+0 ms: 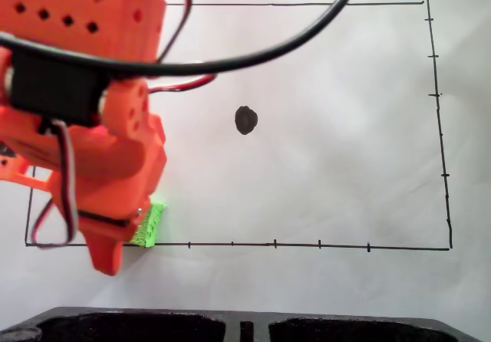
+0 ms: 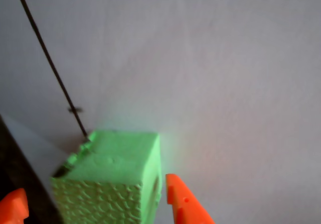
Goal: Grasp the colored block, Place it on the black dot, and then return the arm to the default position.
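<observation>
The green cube [image 1: 148,225] sits on the white sheet some way right of the lower left corner of the drawn frame, on the border line. The orange arm [image 1: 84,89] hangs over it and covers its left part in the fixed view. In the wrist view the cube [image 2: 113,179] lies between the two orange fingertips [image 2: 183,204] of my gripper [image 2: 95,199]. The right tip is almost against the cube's side, and a gap shows on the left, so the gripper [image 1: 126,242] is open around the cube. The black dot [image 1: 245,120] lies bare, up and to the right of the cube.
Thin black border lines with tick marks [image 1: 439,127] frame the white sheet. A black moulded tray edge [image 1: 245,327] runs along the bottom of the fixed view. A black cable [image 1: 291,43] loops above the sheet near the arm.
</observation>
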`<state>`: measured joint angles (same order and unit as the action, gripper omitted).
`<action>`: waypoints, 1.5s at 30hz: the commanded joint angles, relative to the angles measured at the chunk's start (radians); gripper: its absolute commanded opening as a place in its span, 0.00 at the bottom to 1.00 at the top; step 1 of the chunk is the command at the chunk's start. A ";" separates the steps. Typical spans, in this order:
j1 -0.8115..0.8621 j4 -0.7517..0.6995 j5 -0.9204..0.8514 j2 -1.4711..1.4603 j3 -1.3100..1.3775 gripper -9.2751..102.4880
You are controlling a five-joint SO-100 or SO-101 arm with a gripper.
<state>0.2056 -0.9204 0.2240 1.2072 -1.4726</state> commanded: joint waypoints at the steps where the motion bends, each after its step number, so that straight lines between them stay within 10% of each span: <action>1: 0.009 0.003 -0.006 0.006 0.052 0.39; 17: 0.014 -0.009 0.000 0.011 0.046 0.17; 45: -0.221 -0.091 0.044 0.413 -0.327 0.19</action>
<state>0.0061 -1.0216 0.2577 1.5340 -1.7595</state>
